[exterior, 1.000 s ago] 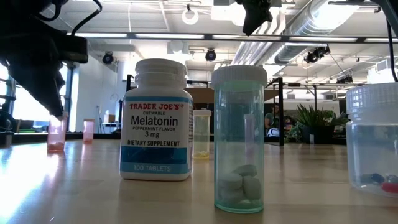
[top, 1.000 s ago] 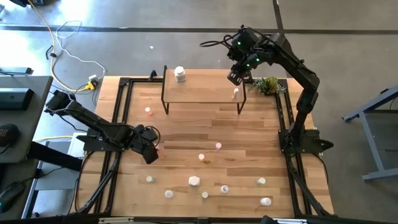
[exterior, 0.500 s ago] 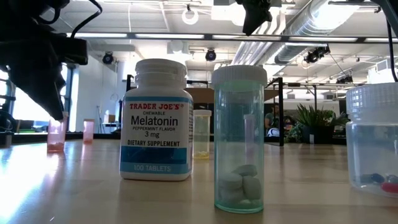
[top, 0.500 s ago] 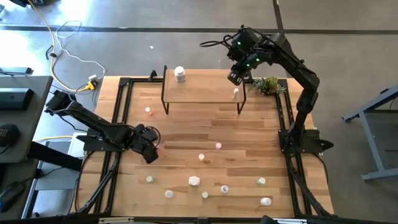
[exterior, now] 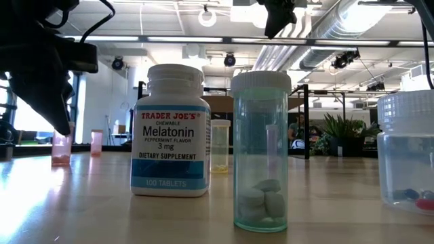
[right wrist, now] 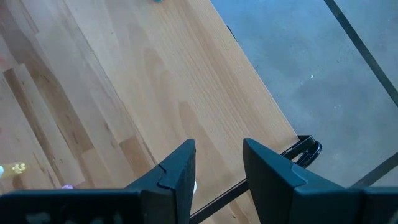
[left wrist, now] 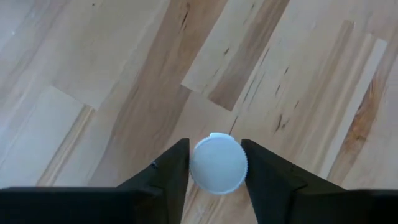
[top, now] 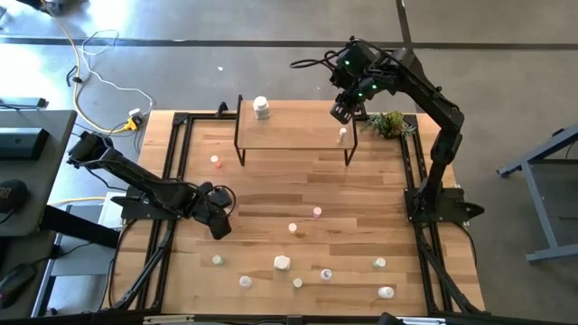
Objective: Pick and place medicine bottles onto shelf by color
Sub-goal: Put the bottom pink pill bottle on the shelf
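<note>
White label reads "TRADER JOE'S Melatonin 3 mg" on a bottle (exterior: 171, 129) — left tool (left wrist: 215, 163) pinches a white-capped bottle (left wrist: 217, 163) at the counter's (top: 298, 185) 9 o'clock; right tool (top: 340, 113), fingers slightly apart, hovers over the shelf (top: 293, 126) at 12 o'clock.

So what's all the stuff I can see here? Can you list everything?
shelf: one, light wood on black legs, far side of the table.
big white bottle: one, white, left part of the shelf.
tiny white bottle: one, white, near the shelf's right end.
loose bottles: about ten, white, some with pink, green or blue, scattered on the table, mostly on the near side.
plant: one, green, far right corner of the table.
table: one, wood planks.
left claw: one, dark, low over the table's left side, closed on a white-capped bottle.
right claw: one, dark, above the shelf's right end.
</note>
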Controlling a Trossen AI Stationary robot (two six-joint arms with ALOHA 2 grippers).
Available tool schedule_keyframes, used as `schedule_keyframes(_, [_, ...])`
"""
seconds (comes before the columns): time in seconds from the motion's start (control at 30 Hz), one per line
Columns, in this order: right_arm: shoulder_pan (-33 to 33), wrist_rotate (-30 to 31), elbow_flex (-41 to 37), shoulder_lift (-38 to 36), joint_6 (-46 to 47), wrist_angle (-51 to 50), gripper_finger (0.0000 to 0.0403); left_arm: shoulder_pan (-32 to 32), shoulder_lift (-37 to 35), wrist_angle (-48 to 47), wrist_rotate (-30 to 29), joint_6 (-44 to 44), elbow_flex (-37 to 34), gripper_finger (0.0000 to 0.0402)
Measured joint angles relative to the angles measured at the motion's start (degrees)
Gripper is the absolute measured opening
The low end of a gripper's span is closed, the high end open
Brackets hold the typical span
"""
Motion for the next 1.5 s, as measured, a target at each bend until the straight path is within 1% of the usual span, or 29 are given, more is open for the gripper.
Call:
schedule_keyframes(0.17, [0.0, 0.0, 0.0, 0.0, 0.0, 0.0, 0.0126, 0.0, 0.0, 0.1, 0.2, 0.0, 0.0, 0.0103])
schedule_keyframes(0.37, [0.0, 0.0, 0.0, 0.0, 0.0, 0.0, 0.0126, 0.0, 0.0, 0.1, 0.4, -0.3, 0.1, 0.0106])
schedule_keyframes(0.5, [0.0, 0.0, 0.0, 0.0, 0.0, 0.0, 0.0126, 0.1, -0.2, -0.2, 0.6, 0.1, 2.7, 0.0106])
schedule_keyframes(0.63, [0.0, 0.0, 0.0, 0.0, -0.7, 0.0, 0.0126, 2.2, -0.4, -1.9, 0.6, 0.9, 6.9, 0.0104])
schedule_keyframes(0.77, [0.0, 0.0, 0.0, 0.0, -0.9, 0.0, 0.0126, 6.0, -0.4, -5.0, 0.4, 4.3, 12.5, 0.0106])
schedule_keyframes(1.0, [0.0, 0.0, 0.0, 0.0, -0.8, -0.1, 0.0126, 14.2, -0.4, -7.1, 0.4, 16.2, 23.5, 0.0106])
schedule_keyframes(1.2, [0.0, 0.0, 0.0, 0.0, -0.5, -1.0, 0.0126, 23.2, -0.4, -7.0, 0.4, 24.2, 32.2, 0.0109])
schedule_keyframes(1.37, [0.0, 0.0, 0.0, 0.0, -0.4, -1.0, 0.0126, 31.2, -0.4, -6.4, 0.4, 33.7, 38.1, 0.0109])
schedule_keyframes(1.5, [0.0, 0.0, 0.0, 0.0, 0.6, -0.9, 0.0126, 37.4, 0.4, -6.5, 0.4, 38.5, 42.6, 0.0109])
